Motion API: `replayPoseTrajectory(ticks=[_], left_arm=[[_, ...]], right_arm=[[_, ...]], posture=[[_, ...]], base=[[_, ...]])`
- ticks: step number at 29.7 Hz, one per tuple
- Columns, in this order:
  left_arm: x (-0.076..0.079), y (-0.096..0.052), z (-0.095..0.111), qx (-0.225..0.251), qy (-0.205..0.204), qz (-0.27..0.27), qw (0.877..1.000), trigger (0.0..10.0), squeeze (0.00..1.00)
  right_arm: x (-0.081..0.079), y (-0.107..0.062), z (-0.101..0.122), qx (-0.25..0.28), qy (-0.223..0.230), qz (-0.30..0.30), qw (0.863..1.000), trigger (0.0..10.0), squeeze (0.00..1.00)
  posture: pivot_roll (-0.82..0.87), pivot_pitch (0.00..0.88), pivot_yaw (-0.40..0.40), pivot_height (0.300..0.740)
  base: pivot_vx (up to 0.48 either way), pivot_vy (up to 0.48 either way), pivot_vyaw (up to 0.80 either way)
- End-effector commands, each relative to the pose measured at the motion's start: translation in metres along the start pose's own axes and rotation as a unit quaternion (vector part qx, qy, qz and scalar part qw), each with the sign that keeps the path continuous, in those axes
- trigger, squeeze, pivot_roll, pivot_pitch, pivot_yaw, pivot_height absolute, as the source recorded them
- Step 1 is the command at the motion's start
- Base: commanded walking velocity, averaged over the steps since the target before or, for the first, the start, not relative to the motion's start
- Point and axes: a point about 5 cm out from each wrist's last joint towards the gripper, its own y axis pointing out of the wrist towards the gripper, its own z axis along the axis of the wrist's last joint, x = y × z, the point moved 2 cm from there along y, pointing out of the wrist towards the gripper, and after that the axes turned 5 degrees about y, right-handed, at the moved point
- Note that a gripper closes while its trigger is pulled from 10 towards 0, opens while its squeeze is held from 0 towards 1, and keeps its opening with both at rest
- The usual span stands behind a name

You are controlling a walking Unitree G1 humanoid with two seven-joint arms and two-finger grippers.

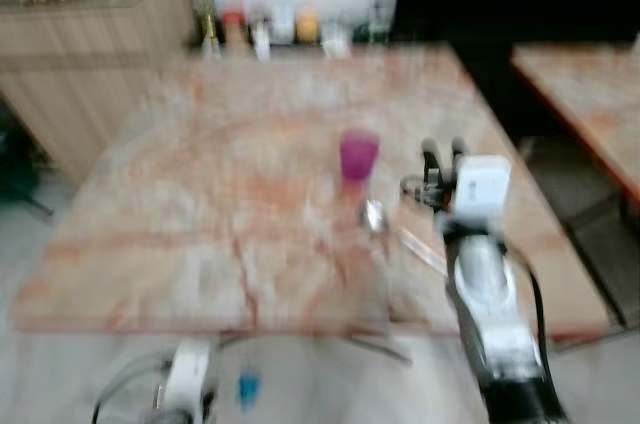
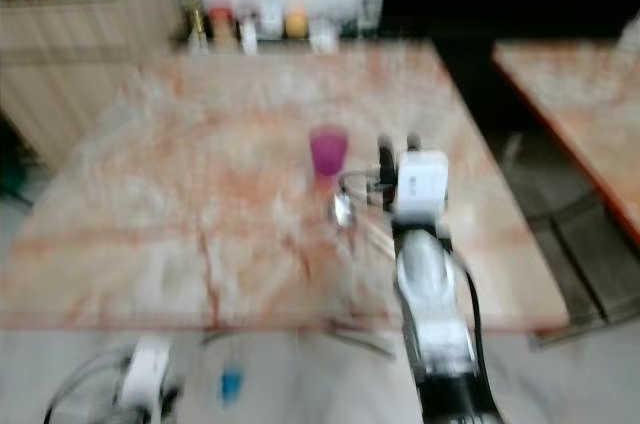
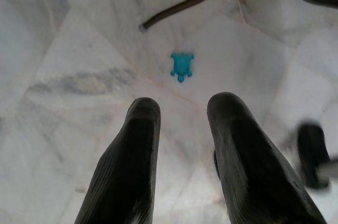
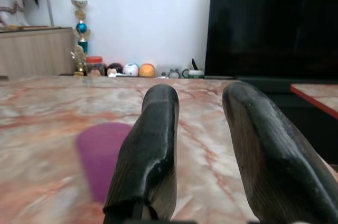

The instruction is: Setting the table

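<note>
A purple cup (image 1: 358,155) stands upright near the middle of the marble table (image 1: 230,174). A metal spoon (image 1: 375,216) lies just in front of it. My right gripper (image 1: 443,151) hovers over the table to the right of the cup, open, with nothing between its fingers (image 4: 153,145). In the right wrist view the cup (image 4: 103,158) shows blurred beside them. My left gripper (image 3: 182,113) hangs low beside the table's front edge, open over the floor. The head views are blurred.
Jars, small ornaments and a trophy (image 4: 79,39) stand beyond the table's far edge (image 1: 290,26). A wooden cabinet (image 1: 90,54) stands back left, a second table (image 1: 590,94) on the right. A blue turtle toy (image 3: 181,66) and table legs (image 3: 185,2) are on the marble floor.
</note>
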Motion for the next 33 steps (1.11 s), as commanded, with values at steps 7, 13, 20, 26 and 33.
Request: replayPoseTrajectory(ticks=[7, 13, 20, 26, 33], left_arm=[[0.008, 0.0, -0.003, -0.007, -0.001, -0.009, 1.0, 10.0, 0.0], [0.009, 0.0, -0.005, -0.011, -0.001, -0.01, 1.0, 10.0, 0.0], [0.01, -0.001, -0.008, -0.015, 0.0, -0.012, 1.0, 10.0, 0.0], [0.009, -0.001, -0.01, -0.018, 0.005, -0.016, 1.0, 10.0, 0.0], [0.011, -0.001, -0.009, -0.018, 0.004, -0.019, 1.0, 10.0, 0.0]], right_arm=[[0.003, -0.007, -0.004, -0.012, -0.003, 0.003, 1.0, 10.0, 0.0], [0.008, -0.017, -0.007, -0.028, -0.013, 0.014, 0.999, 10.0, 0.0], [0.022, -0.041, -0.014, -0.093, -0.028, 0.08, 0.992, 10.0, 0.0], [0.044, -0.053, -0.028, -0.177, -0.065, 0.124, 0.974, 10.0, 0.7], [0.025, -0.05, -0.04, -0.25, -0.08, 0.232, 0.937, 10.0, 1.0]], posture=[[-0.02, 0.003, 0.036, 0.74], [-0.03, 0.0, 0.032, 0.74], [-0.04, 0.0, 0.032, 0.74], [-0.05, 0.0, 0.038, 0.74], [-0.05, 0.0, 0.043, 0.74]], base=[[0.0, 0.0, 0.0], [0.0, 0.0, 0.0], [0.0, 0.0, 0.0], [0.0, 0.0, 0.0], [0.0, 0.0, 0.0]])
